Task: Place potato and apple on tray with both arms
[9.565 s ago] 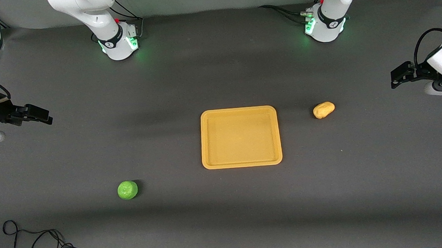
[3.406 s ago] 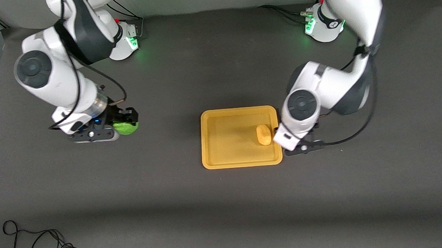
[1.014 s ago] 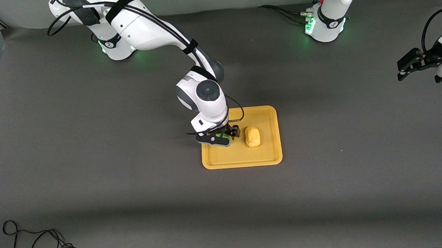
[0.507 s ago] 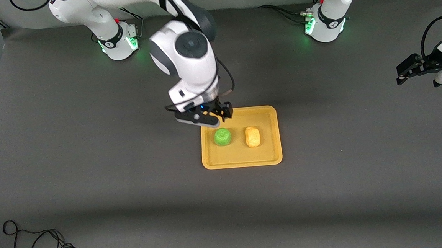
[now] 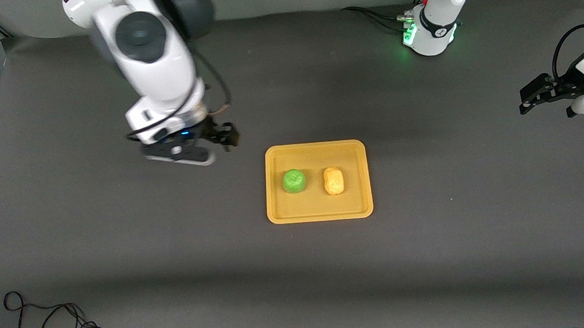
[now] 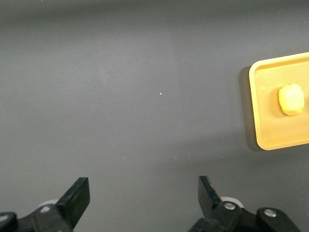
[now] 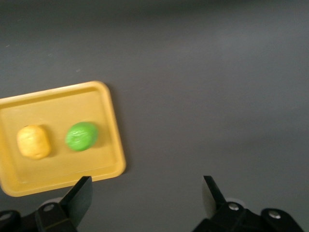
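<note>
The mustard-yellow tray (image 5: 320,210) lies mid-table. The green apple (image 5: 293,180) and the yellow-tan potato (image 5: 333,180) rest on it side by side, apart, the apple toward the right arm's end. My right gripper (image 5: 228,136) is open and empty, up over bare table beside the tray. Its wrist view shows its open gripper (image 7: 147,186), the tray (image 7: 63,174), the apple (image 7: 81,136) and the potato (image 7: 33,141). My left gripper (image 5: 527,101) is open and empty, waiting at the left arm's end of the table. Its wrist view shows its open gripper (image 6: 144,188), the tray (image 6: 268,125) and the potato (image 6: 291,99).
A black cable (image 5: 53,325) lies coiled at the table's near corner at the right arm's end. The two arm bases (image 5: 428,29) stand along the table's back edge. Dark grey mat surrounds the tray.
My right gripper let go of the apple on the tray, rose and swung away toward the right arm's end. The left arm has barely moved.
</note>
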Controlling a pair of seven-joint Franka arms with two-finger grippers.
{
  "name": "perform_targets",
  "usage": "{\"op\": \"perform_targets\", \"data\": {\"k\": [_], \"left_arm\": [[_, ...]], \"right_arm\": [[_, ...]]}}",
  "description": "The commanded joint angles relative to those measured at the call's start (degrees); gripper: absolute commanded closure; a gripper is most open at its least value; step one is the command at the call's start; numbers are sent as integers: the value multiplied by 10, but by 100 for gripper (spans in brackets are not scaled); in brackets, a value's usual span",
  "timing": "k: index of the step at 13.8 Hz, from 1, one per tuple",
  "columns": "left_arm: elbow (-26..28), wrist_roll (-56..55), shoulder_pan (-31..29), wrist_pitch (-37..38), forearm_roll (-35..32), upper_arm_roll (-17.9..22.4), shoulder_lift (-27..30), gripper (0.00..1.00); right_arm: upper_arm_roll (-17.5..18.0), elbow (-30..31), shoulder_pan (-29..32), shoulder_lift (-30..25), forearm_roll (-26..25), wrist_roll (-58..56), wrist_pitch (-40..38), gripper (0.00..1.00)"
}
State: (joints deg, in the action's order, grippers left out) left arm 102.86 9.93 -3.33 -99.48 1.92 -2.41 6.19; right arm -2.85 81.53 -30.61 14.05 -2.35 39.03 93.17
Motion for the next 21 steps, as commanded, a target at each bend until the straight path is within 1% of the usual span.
{"op": "perform_targets", "data": {"k": [1, 2, 5, 6, 8, 11, 13, 21], "left_arm": [[-4, -15, 3, 10, 0, -2, 6, 0], [-4, -16, 4, 10, 0, -2, 5, 0], [-4, -16, 5, 6, -1, -7, 2, 0], [-4, -16, 4, 6, -1, -7, 1, 0], [-1, -14, 3, 11, -1, -7, 0, 0], [5, -15, 3, 8, 0, -7, 0, 0], [4, -16, 6, -3, 1, -7, -4, 0], [3, -47, 10, -9, -2, -9, -17, 0]], "right_arm": [[5, 105, 92, -95, 29, -112, 8, 0], [8, 121, 127, -109, 34, -151, 8, 0], [38, 140, 244, -136, 38, -261, 3, 0], [40, 144, 276, -140, 38, -299, 3, 0], [40, 144, 317, -141, 38, -355, 3, 0], [20, 143, 318, -141, 38, -378, 3, 0], [13, 138, 317, -141, 36, -379, -1, 0], [17, 123, 311, -141, 33, -373, -21, 0]]}}
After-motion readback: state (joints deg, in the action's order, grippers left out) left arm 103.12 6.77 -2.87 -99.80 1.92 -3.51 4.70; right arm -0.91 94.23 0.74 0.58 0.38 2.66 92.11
